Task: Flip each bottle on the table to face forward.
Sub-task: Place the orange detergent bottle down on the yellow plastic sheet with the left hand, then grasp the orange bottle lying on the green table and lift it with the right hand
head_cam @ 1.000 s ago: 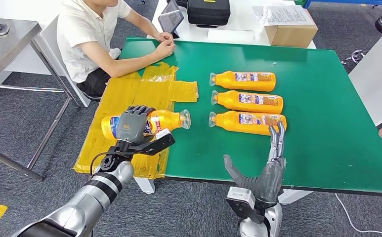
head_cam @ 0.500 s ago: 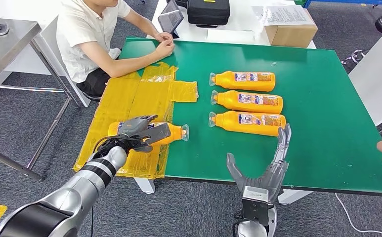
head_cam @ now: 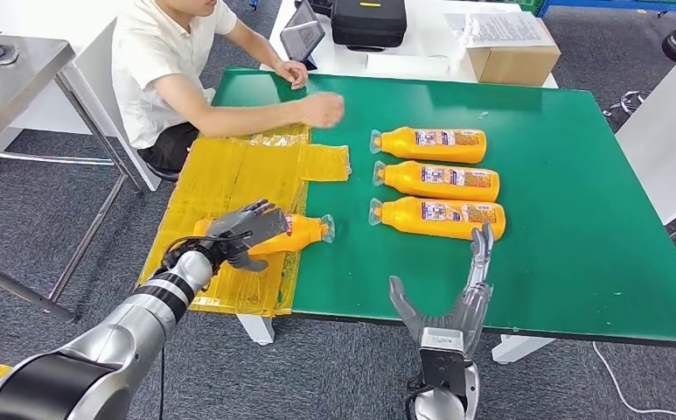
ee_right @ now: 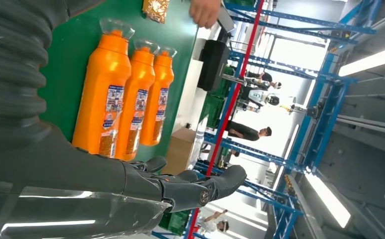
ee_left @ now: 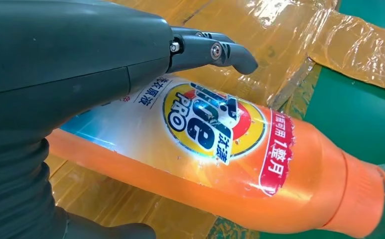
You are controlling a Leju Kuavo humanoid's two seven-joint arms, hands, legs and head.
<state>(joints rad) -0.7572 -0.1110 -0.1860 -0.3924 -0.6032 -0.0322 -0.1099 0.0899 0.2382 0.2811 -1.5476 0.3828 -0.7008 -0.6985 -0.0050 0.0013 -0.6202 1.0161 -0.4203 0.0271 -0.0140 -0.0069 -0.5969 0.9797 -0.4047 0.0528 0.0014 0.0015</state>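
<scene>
A green table carries a yellow taped sheet at its left end, where a person's hand reaches over; three orange bottles lie in a row mid-table, small printed labels up. The left hand is open over a fourth bottle lying on the sheet, its logo reading "PRO" beside Chinese script. The right hand hovers spread, empty, at the near edge

Silver arms, dark grey ribbed robot hand.
</scene>
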